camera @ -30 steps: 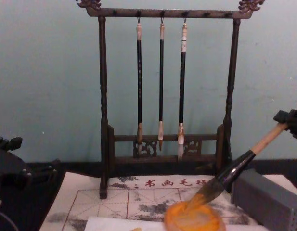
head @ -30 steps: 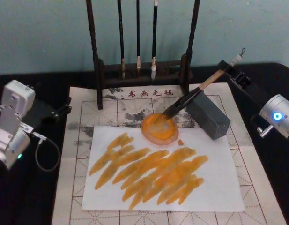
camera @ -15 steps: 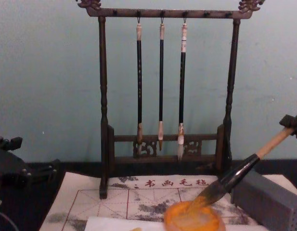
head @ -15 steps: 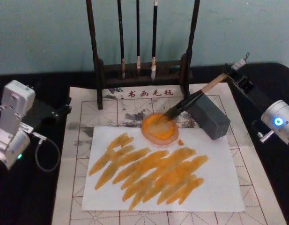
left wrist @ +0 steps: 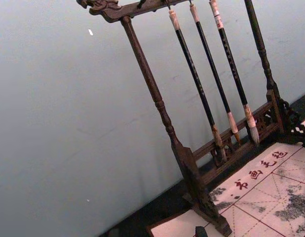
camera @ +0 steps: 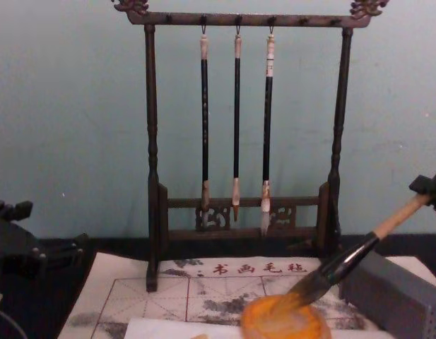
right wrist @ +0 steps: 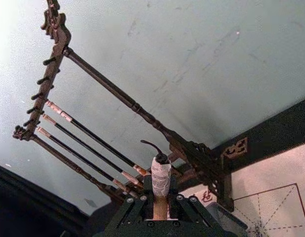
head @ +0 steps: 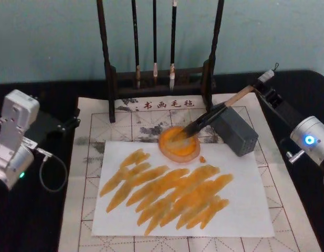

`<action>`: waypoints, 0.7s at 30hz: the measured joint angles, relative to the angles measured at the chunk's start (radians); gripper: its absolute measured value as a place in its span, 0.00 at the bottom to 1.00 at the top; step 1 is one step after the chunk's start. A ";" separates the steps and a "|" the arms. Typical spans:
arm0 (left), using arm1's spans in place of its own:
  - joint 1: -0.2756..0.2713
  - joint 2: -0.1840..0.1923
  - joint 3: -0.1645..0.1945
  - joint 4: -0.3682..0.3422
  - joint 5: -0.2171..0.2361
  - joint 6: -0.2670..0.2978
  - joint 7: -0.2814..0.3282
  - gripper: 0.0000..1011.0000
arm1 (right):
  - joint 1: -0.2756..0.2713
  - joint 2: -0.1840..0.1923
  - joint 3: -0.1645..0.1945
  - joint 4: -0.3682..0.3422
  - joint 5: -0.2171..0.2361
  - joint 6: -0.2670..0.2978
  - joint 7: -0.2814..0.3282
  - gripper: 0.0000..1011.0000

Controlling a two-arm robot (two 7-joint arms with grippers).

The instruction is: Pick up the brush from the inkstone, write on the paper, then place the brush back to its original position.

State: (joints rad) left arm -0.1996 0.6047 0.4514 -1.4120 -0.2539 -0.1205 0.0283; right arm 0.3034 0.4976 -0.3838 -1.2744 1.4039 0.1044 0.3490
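The brush (head: 220,106) lies slanted, its dark bristles in the orange inkstone (head: 177,144) and its black lower section against a grey block (head: 234,129). My right gripper (head: 262,88) is shut on the tan handle near its taped upper end, at the back right of the mat. In the right wrist view the handle (right wrist: 160,207) sits between the jaws of the right gripper (right wrist: 160,213). From the chest view, the brush (camera: 345,261) slopes down to the inkstone (camera: 285,321). The paper (head: 246,210) lies in front of the inkstone, covered with orange strokes. My left gripper (head: 64,124) is parked at the left.
A dark wooden rack (head: 159,79) with three thin hanging brushes stands behind the inkstone. A grid-lined mat (head: 88,157) with red characters lies under the paper. Black table surface runs down both sides.
My right gripper has moved right and lower with the handle. The brush now lies flatter, its bristles still in the inkstone. The left arm has not moved.
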 joint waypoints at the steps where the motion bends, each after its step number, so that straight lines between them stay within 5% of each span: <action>1: 0.000 0.000 0.000 0.000 0.000 0.000 0.000 0.99 | 0.000 -0.001 -0.001 0.001 0.000 -0.001 0.000 0.18; 21: 0.000 0.000 0.000 0.000 0.000 0.000 0.000 0.99 | 0.010 -0.026 -0.012 0.048 0.002 0.000 -0.002 0.18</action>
State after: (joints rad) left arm -0.1995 0.6047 0.4514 -1.4120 -0.2539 -0.1205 0.0283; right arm 0.3136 0.4720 -0.3961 -1.2266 1.4054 0.1041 0.3468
